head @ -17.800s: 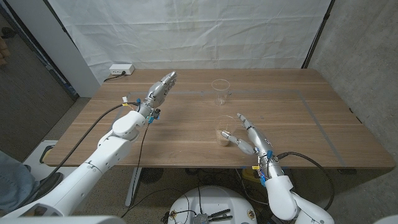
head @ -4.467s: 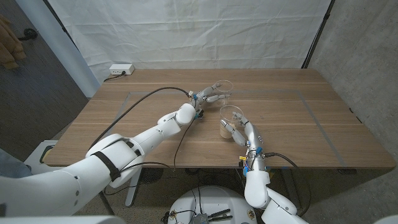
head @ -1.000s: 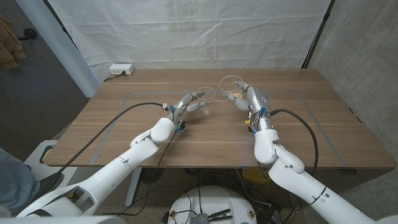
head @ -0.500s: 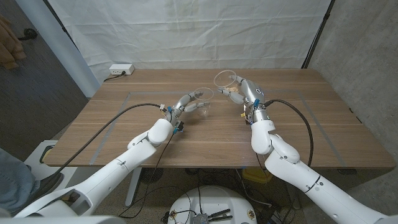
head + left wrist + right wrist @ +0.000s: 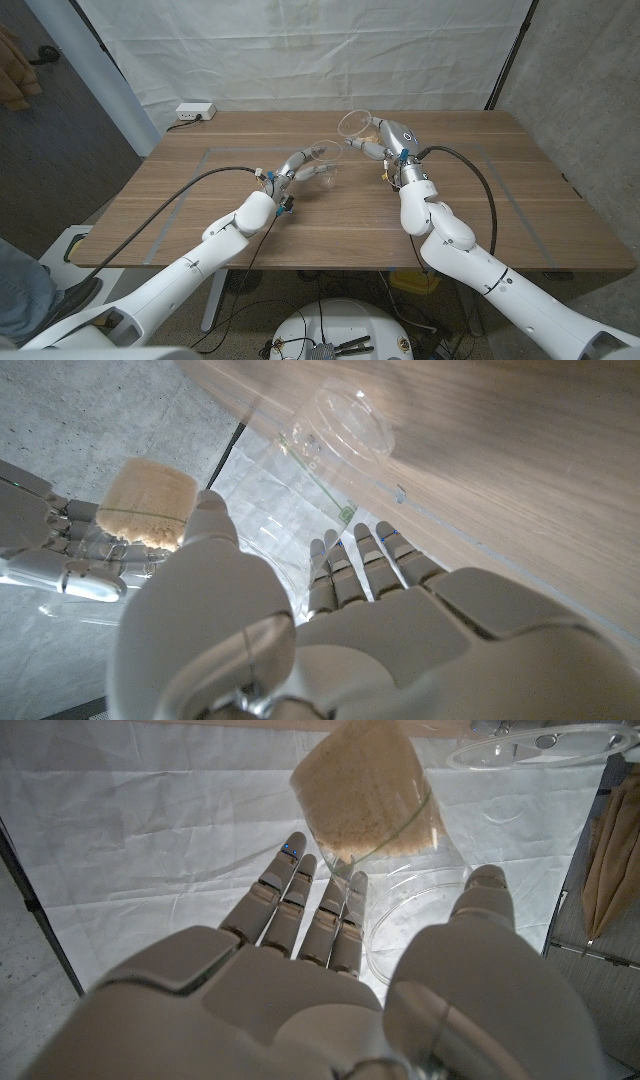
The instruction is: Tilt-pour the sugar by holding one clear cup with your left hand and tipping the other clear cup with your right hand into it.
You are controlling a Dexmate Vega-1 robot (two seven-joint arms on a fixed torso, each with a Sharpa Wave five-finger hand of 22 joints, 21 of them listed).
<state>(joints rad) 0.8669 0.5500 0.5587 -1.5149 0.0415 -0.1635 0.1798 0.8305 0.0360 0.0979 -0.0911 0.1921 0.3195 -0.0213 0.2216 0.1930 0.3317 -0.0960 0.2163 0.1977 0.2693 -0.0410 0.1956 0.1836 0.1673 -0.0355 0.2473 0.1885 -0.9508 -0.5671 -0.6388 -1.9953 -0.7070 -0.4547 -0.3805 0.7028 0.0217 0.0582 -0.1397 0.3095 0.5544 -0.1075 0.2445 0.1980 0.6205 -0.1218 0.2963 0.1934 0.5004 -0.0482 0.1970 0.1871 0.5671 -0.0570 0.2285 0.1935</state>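
Note:
In the head view my left hand [image 5: 298,165] grips an empty clear cup [image 5: 325,158] just above the middle of the table, its mouth facing up. My right hand [image 5: 388,137] holds the other clear cup [image 5: 355,125] raised and tipped, its rim over the left cup's rim. The left wrist view shows the empty cup [image 5: 325,445] in my fingers [image 5: 350,565] and the sugar cup [image 5: 145,508] held by the right hand [image 5: 50,550]. Pale brown sugar [image 5: 365,795] fills the bottom part of the cup in the right wrist view, with the left cup's rim [image 5: 540,745] close beyond it.
The wooden table [image 5: 470,210] carries a faint taped rectangle. A white power strip [image 5: 195,112] lies at its far left corner. A white sheet [image 5: 320,50] hangs behind the table, and black cables run along both arms.
My right hand has carried the sugar cup leftward and tipped it further, bringing its rim over the left cup. The left hand and its cup have shifted only slightly.

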